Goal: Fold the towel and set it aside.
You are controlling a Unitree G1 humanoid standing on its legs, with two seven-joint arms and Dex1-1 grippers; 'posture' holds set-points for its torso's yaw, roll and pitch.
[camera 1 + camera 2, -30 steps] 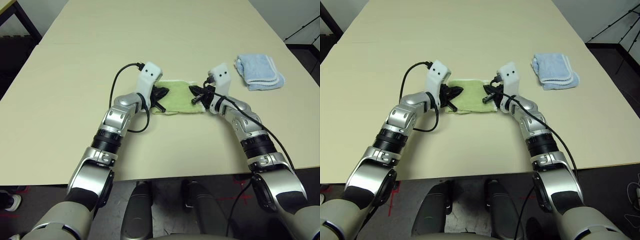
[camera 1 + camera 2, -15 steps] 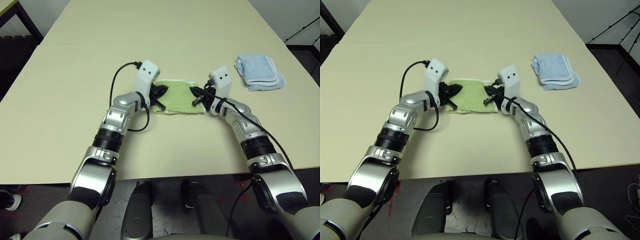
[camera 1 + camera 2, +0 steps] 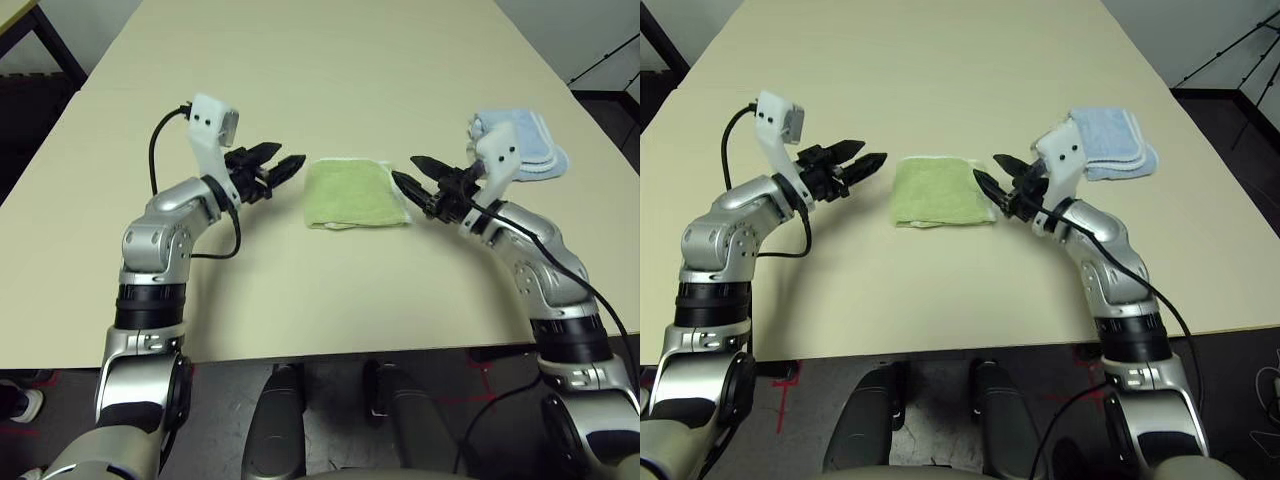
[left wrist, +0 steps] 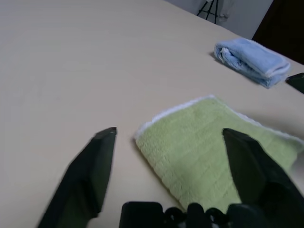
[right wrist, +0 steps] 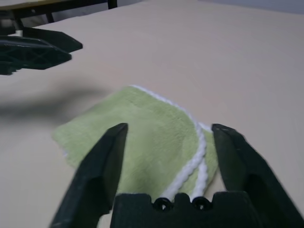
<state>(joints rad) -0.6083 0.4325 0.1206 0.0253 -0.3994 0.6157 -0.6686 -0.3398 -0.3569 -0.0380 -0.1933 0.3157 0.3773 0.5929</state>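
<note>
The folded towel [image 3: 353, 193] lay flat between both spread-open grippers, right gripper [image 3: 417, 185] closer than left gripper [image 3: 272, 167].

left gripper [image 3: 283, 163]: let go, fingers spread, backed off just left of the towel [image 3: 354, 193] | right gripper [image 3: 406, 176]: same deal, opened up, pulled off the right edge | towel: now lying free between both sets of fingers

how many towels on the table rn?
2. Light green terry towel, folded, flat between the two open grippers; pale blue folded towel behind the right gripper, partly hidden by it.
</note>
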